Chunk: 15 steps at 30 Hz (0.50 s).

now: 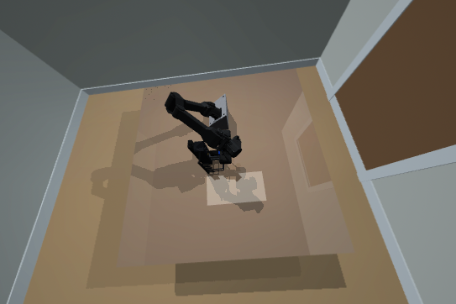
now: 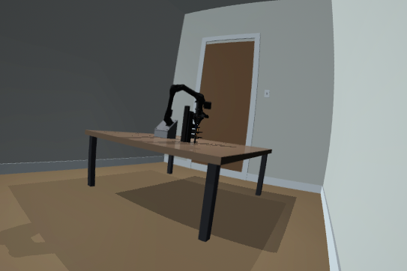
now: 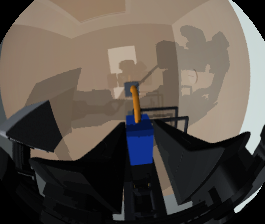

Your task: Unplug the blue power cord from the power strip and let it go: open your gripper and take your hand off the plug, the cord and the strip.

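Observation:
The blue plug (image 3: 141, 147) stands out in the wrist view, with an orange cord (image 3: 136, 105) running from it to a small dark block (image 3: 127, 90). The plug also shows as a blue speck in the top view (image 1: 219, 153). My gripper (image 3: 139, 125) is shut on the blue plug, one black finger against each side. A dark slotted body, seemingly the power strip (image 3: 143, 192), lies behind the plug. A tall black body, perhaps the same strip, stands upright in the exterior view (image 2: 185, 124). The plug's prongs are hidden, so I cannot tell whether they are in the strip.
The arm's grey base (image 2: 164, 132) is on the wooden table (image 1: 174, 239) (image 2: 136, 142). Thin black wire-like frames (image 3: 177, 114) stand to the right of the plug in the wrist view. A pale rectangle (image 1: 215, 197) lies on the table in front of the arm.

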Each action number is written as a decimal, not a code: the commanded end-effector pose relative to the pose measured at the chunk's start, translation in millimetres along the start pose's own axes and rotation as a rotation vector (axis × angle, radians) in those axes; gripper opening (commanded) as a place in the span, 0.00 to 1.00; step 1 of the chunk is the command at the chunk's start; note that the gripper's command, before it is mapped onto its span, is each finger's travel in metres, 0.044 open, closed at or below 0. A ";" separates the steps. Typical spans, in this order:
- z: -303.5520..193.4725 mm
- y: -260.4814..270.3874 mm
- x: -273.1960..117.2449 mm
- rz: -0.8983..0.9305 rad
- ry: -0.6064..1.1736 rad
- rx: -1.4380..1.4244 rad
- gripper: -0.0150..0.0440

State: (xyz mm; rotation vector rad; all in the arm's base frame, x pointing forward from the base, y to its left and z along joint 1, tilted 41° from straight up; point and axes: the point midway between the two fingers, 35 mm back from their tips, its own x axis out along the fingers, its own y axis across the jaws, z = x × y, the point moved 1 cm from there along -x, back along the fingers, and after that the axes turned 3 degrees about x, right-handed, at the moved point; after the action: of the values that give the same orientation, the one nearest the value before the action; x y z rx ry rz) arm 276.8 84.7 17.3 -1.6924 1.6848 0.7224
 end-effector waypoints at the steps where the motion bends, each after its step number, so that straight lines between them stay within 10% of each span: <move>1: 11.5 1.4 -2.2 -0.004 0.000 -0.008 0.25; 15: 6.6 1.0 -1.6 -0.004 0.004 -0.008 0.88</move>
State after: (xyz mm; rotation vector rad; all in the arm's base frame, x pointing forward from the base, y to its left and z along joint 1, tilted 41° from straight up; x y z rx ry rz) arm 275.7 89.3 14.5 -1.6999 1.6831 0.7278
